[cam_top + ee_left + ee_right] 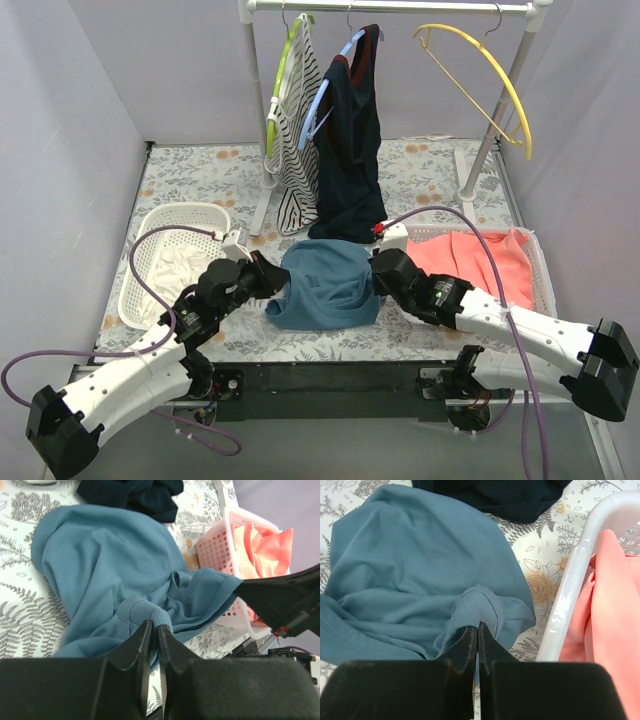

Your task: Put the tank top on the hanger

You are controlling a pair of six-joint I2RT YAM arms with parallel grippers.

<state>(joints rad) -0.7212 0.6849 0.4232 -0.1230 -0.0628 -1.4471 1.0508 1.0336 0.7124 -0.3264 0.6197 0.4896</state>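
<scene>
On the floral worktop [420,165], near centre, the teal-blue tank top [325,285] lies crumpled, left hand [272,278] and right hand [380,275] each clamped tight on a side fold; the yellow hanger [505,85] hangs far right.

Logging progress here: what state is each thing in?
tank top: crumpled on table, pinched at both sides
left pincer: shut on tank top
right pincer: shut on tank top
yellow hanger: on rail, bare
blue hanger: on rail, carrying navy garment
green hanger: on rail, carrying striped top
left basket: holds white cloth
right basket: holds coral cloth
</scene>
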